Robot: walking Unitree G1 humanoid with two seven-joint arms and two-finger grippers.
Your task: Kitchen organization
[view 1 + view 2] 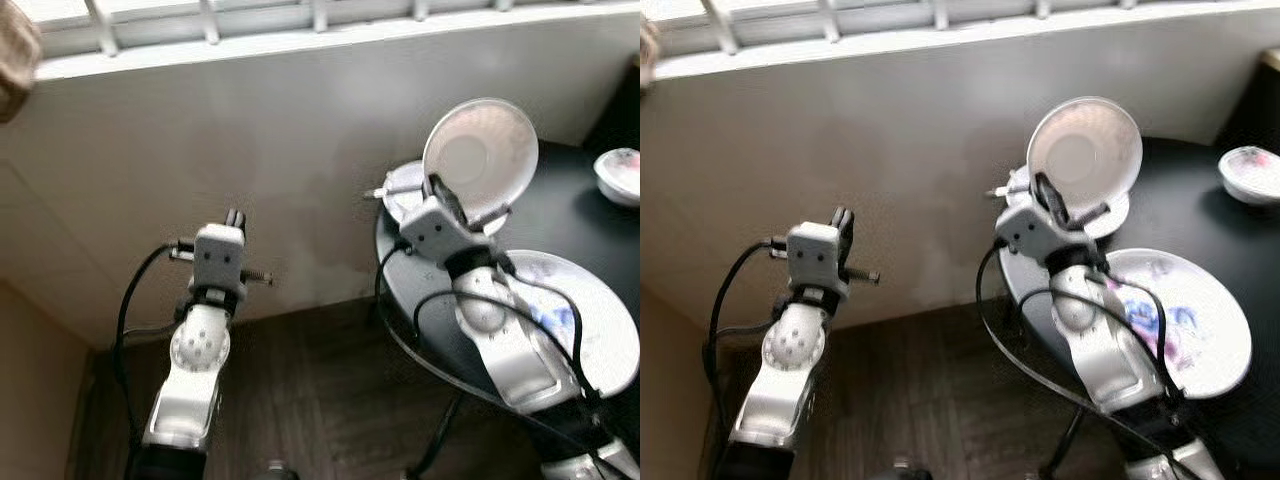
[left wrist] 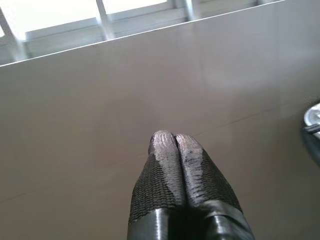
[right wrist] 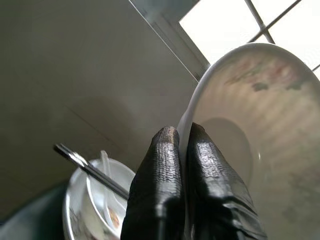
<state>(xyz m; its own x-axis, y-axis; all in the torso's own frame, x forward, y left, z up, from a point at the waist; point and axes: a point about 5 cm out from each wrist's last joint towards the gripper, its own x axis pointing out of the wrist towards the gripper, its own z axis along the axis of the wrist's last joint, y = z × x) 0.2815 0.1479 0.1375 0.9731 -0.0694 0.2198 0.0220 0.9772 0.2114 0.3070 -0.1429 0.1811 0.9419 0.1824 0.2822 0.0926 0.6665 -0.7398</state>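
Note:
My right gripper (image 1: 440,190) is shut on the rim of a white bowl (image 1: 482,150), holding it tilted up on edge above the black round table (image 1: 560,215). In the right wrist view the two fingers (image 3: 165,150) pinch the bowl's rim (image 3: 235,115). Under the lifted bowl sits a white dish (image 1: 405,190) holding a metal utensil (image 3: 90,167). A large patterned plate (image 1: 600,320) lies flat beside my right arm. My left gripper (image 1: 234,217) is shut on nothing, raised in front of the pale wall (image 2: 150,75).
A small white bowl (image 1: 620,175) stands at the table's far right. A window sill with bars (image 1: 300,30) runs along the top. Dark wood floor (image 1: 320,400) lies below, between my arms. The table's legs (image 1: 440,440) drop near my right arm.

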